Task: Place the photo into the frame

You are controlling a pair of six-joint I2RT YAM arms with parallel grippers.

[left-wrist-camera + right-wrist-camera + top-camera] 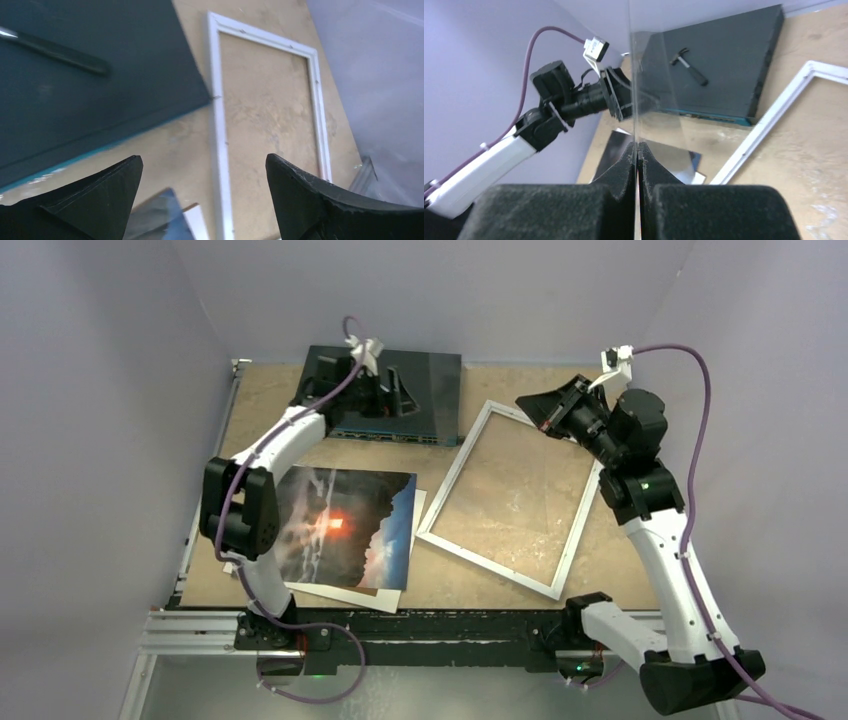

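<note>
The left gripper [202, 165] stands wide open and empty above the network switch [430, 380]. The right gripper [637, 147] is clamped on the edge of an upright clear pane [644, 115]. The photo [345, 525] lies flat on the table [270, 390], just left of the frame [452, 472] and outside it.

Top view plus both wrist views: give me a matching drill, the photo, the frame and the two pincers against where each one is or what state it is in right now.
Column one
1. glossy dark cloudy photo with orange glow
2. thin white rectangular frame
3. left pincer
4. right pincer

Column two
A. shut on a thin clear pane
B. lying on a white sheet, near left
C. open above the dark flat box
D. lying askew, right of the photo

Pairs: 1-B, 2-D, 3-C, 4-A
</note>
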